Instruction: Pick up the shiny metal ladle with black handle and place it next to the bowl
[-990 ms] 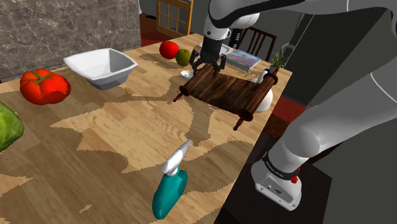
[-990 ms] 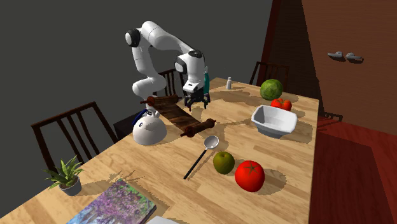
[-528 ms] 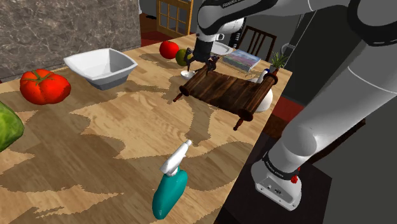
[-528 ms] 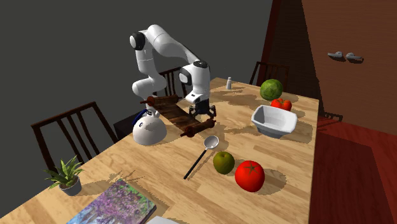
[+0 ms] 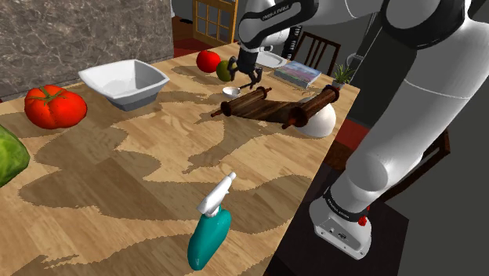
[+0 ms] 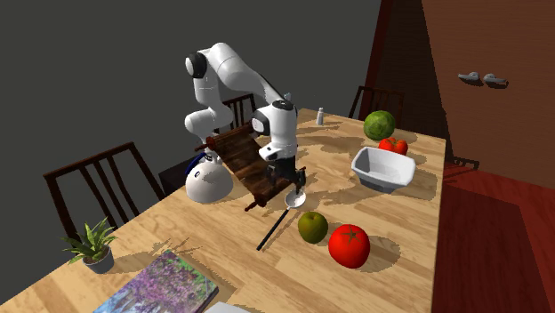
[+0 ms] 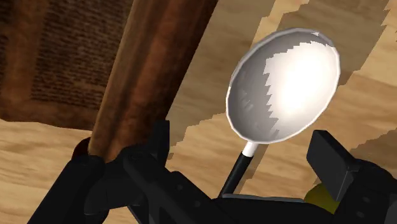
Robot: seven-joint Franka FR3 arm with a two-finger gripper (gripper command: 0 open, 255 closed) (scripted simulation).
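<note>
Two tomatoes (image 5: 55,107) (image 5: 208,60); one bowl (image 5: 133,99); one ladle (image 7: 283,83); one scroll (image 5: 262,107).

Shoulder cam sits beside the arm's base (image 5: 341,227), angled down along the surface (image 5: 117,161). 2nd ext. cam stands off the opposite end, higher and farther back, facing the arm. Both take in bowl (image 5: 125,82), scroll (image 5: 270,106), tomato (image 5: 55,106). Wrist cam looks along the pincer (image 7: 245,145), v. close on the ladle (image 7: 283,83) and scroll edge.

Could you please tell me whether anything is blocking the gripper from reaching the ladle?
Nothing visible does. The ladle lies right before the gripper, with its handle between the open jaws. The brown scroll sits close beside one jaw.
</note>
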